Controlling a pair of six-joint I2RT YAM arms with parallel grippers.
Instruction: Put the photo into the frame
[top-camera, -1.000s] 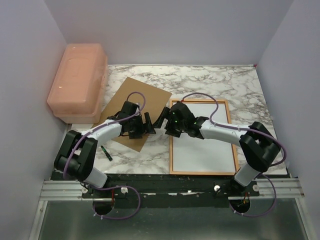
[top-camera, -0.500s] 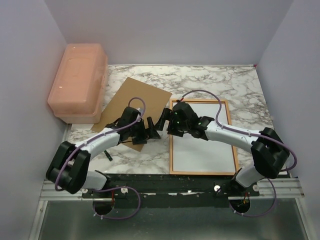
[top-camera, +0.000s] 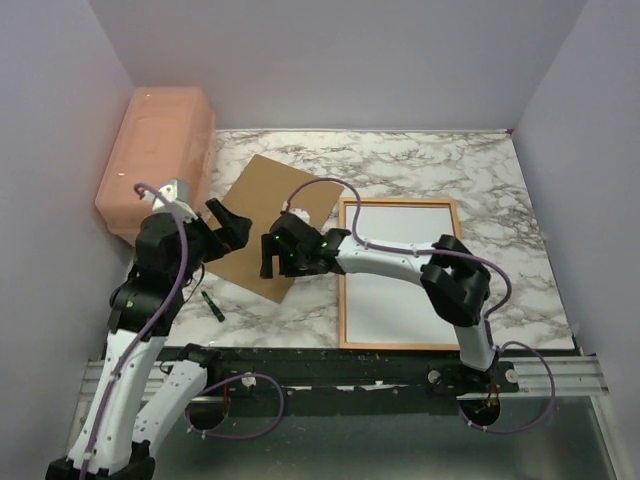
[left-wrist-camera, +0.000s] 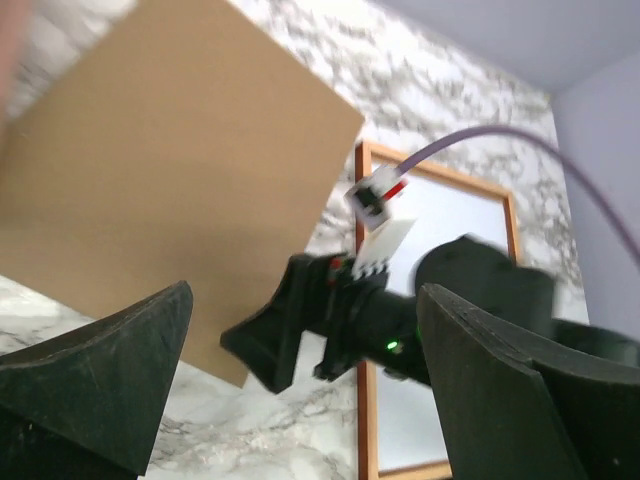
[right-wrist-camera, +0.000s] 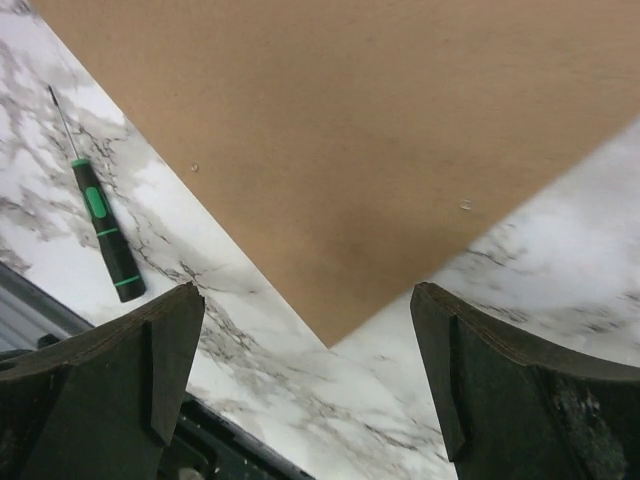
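At the 9 o'clock side of the frame (top-camera: 400, 202), the two arms have both moved farther left. A second ago both end effectors met over the gap between the frame and the backing board (top-camera: 270, 190). The left end effector (top-camera: 232, 225) has since lifted and pulled back toward 10 o'clock, beside the pink storage box (top-camera: 155, 165). Its fingers are spread wide with nothing between them. The right end effector (top-camera: 270, 255) has reached across toward 9 o'clock and now hangs over the board's near corner, jaws likewise spread and empty.

Task status: the photo (top-camera: 400, 300) appears to lie inside the frame already, white back up, all four edges within the border. Judged from this layout, the right arm is lining up on the backing board, which would close the frame behind the print.

Materials and shapes:
- Frame: thin rectangle lying flat, light wood side up, set square to the desk (top-camera: 400, 160) edge.
- Photo: flat white matte sheet; the printed face is not visible.
- Backing board: plain brown stiff sheet with a fine fibrous surface and sharp corners, rotated relative to the frame, lying flat on the desk.
- Desk: glossy white marble pattern with grey veins.
- Screwdriver (top-camera: 212, 305): slim, black and green handle, at 7 o'clock of the board, apart from it.
- Storage box: translucent pink plastic with rounded corners.
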